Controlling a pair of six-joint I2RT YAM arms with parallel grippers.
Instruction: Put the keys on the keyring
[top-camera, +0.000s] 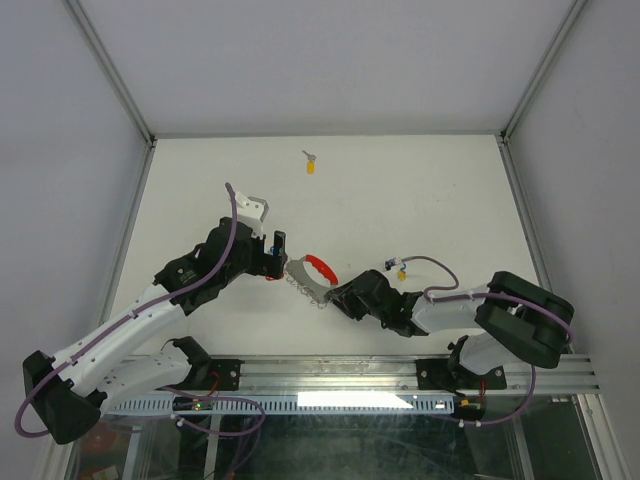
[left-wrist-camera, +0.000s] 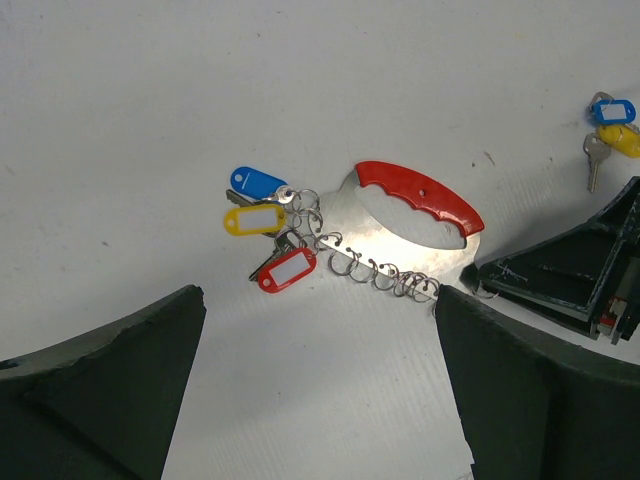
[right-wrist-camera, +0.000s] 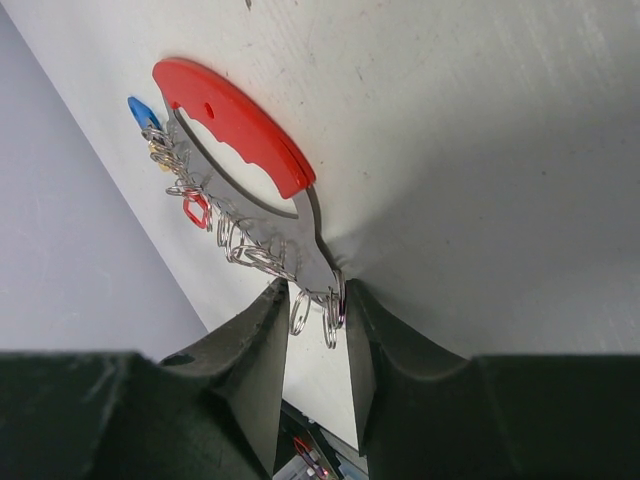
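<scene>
Red-handled keyring (left-wrist-camera: 420, 195) lying on the white table (left-wrist-camera: 150, 80) between the two arms; silver wire rings (left-wrist-camera: 385, 278) line the lower edge of its metal plate; three keys (left-wrist-camera: 262, 222) (blue, yellow and red tags) cluster at the rings on the end away from the right arm; right gripper (right-wrist-camera: 318, 300) closes around the plate's narrow end, jaws still partly open; left gripper (left-wrist-camera: 318, 320) hovers just beside the key-bearing end, jaws spread wide, holding nothing; two loose keys (left-wrist-camera: 610, 125), blue- and yellow-tagged, lie beyond the right gripper; one yellow-tagged key (top-camera: 311, 165) lies well apart, toward the table's far edge
</scene>
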